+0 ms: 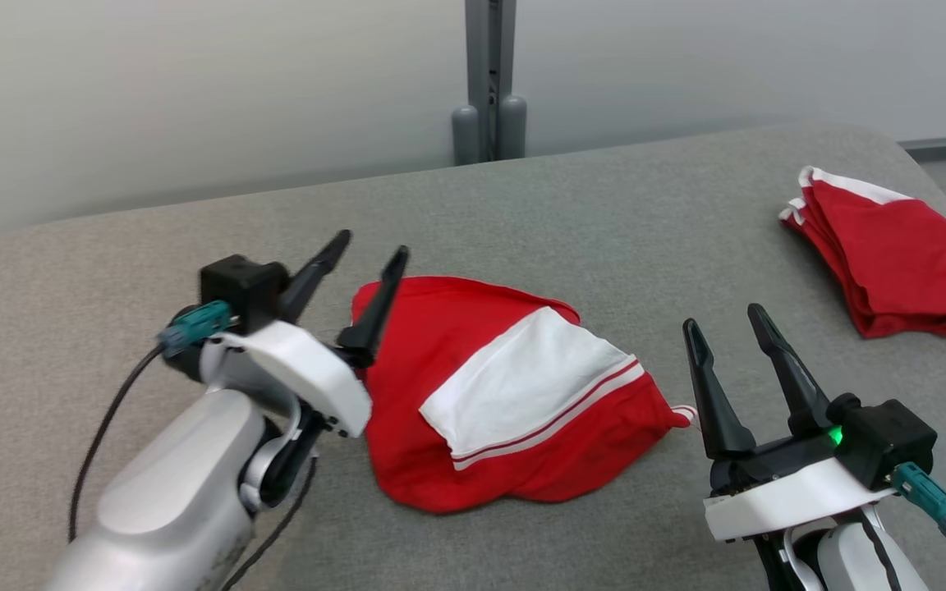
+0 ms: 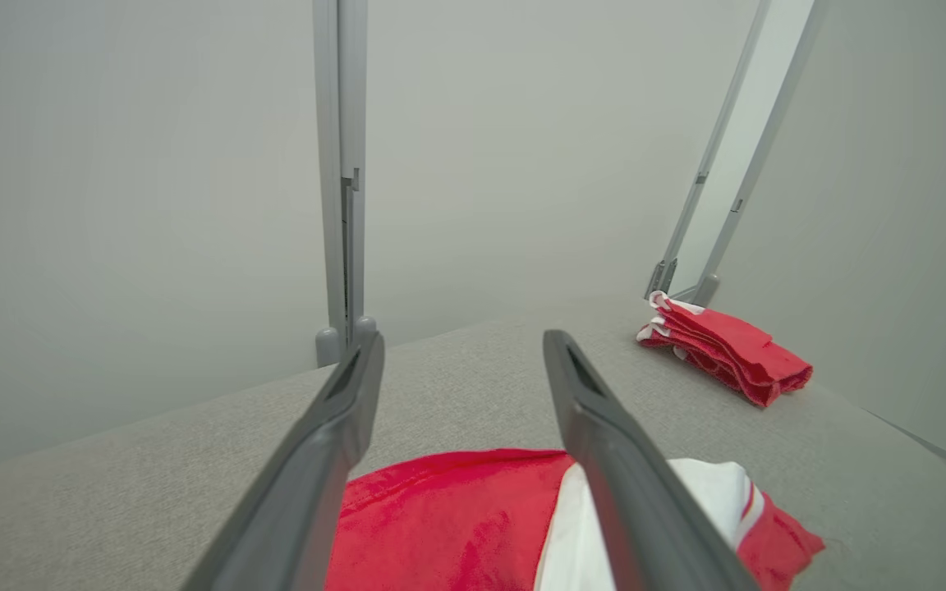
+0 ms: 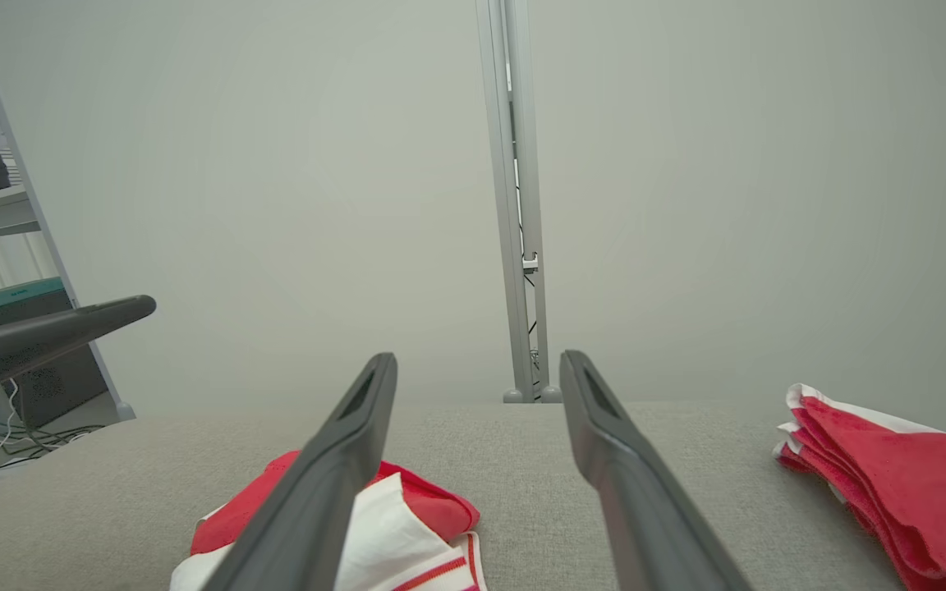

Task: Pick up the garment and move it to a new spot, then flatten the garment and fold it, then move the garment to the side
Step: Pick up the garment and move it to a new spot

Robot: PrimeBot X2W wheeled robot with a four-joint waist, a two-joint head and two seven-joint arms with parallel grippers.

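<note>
Head: my left gripper is tilted toward 1 o'clock, spread wide, empty, at the garment's 9 o'clock edge. Right gripper sits at its 4 o'clock, wide, empty. Garment lies crumpled mid-table.
Left wrist: garment at 6 o'clock, below the spread jaws.
Right wrist: garment at 7 o'clock.

Red garment w/ white panel & red-white stripe trim is laid rumpled, loosely folded over itself, approx. at centre of grey worktop; not flattened.
</note>
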